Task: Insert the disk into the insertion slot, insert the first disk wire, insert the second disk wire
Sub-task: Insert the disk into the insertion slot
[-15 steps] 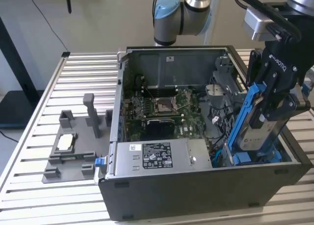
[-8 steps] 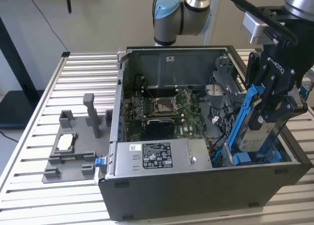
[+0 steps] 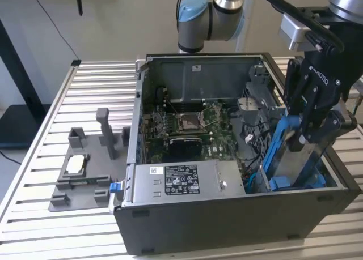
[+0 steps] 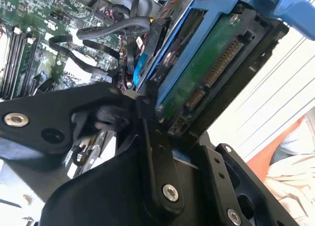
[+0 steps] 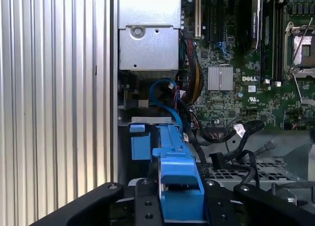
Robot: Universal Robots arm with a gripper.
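The disk [image 3: 311, 158] stands tilted on edge in its bright blue carrier frame [image 3: 278, 149], at the exterior view's right end of the open computer case. My gripper [image 3: 307, 134] is shut on its upper part. Its lower end reaches down into the insertion slot [image 3: 283, 184], the cage with blue tabs at the case's corner. The second wrist view shows the disk's green circuit board and connector [image 4: 209, 71] between my dark fingers [image 4: 157, 157]. In the first wrist view the blue carrier [image 5: 177, 169] sits in my gripper [image 5: 179, 199], above the slot's blue tab [image 5: 140, 145]. Loose black wires [image 5: 236, 132] lie beside it.
A silver power supply box with a white sticker [image 3: 181, 180] fills the case's front. The motherboard [image 3: 193, 124] lies behind it. A grey fixture [image 3: 85, 169] sits on the slatted table [image 3: 34, 214] at the exterior view's left. A person's sleeve [image 4: 290, 157] is near the case.
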